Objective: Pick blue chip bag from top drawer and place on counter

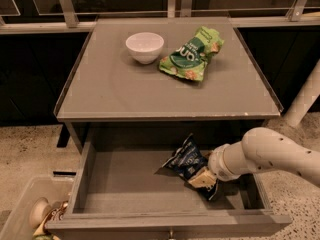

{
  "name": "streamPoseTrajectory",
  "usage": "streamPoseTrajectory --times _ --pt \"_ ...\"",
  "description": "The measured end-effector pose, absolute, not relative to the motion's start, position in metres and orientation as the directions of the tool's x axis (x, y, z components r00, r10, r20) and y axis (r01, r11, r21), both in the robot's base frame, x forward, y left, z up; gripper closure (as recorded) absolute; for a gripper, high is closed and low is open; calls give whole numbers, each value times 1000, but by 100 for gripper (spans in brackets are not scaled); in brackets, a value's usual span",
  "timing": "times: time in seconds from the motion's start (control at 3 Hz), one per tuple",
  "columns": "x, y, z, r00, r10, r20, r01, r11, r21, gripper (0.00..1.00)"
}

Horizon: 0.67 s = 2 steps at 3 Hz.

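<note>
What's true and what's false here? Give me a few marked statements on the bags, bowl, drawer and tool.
1. The crinkled navy-blue chip bag lies in the open grey top drawer. True.
2. The tool hovers above the flat grey counter. False: it is down in the drawer, at the blue bag's right end.
3. The small white bowl sits in the drawer. False: it stands on the counter, left of the green chip bag.
4. The green chip bag lies on the counter. True.

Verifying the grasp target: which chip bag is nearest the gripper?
The blue bag, down in the drawer right at the gripper. The green bag lies on the counter beside the bowl.
</note>
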State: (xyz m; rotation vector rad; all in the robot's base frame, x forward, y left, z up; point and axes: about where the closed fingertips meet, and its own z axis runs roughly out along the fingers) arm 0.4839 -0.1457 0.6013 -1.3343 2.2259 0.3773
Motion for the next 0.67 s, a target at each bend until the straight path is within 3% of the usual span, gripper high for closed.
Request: streamPoseTrajectory --times 0.33,0.67 --pt "484 -146 601 -385 -735 -558 -878 478 -24 88" --pt "484 -146 601 -385 -736 -558 -878 478 -24 100"
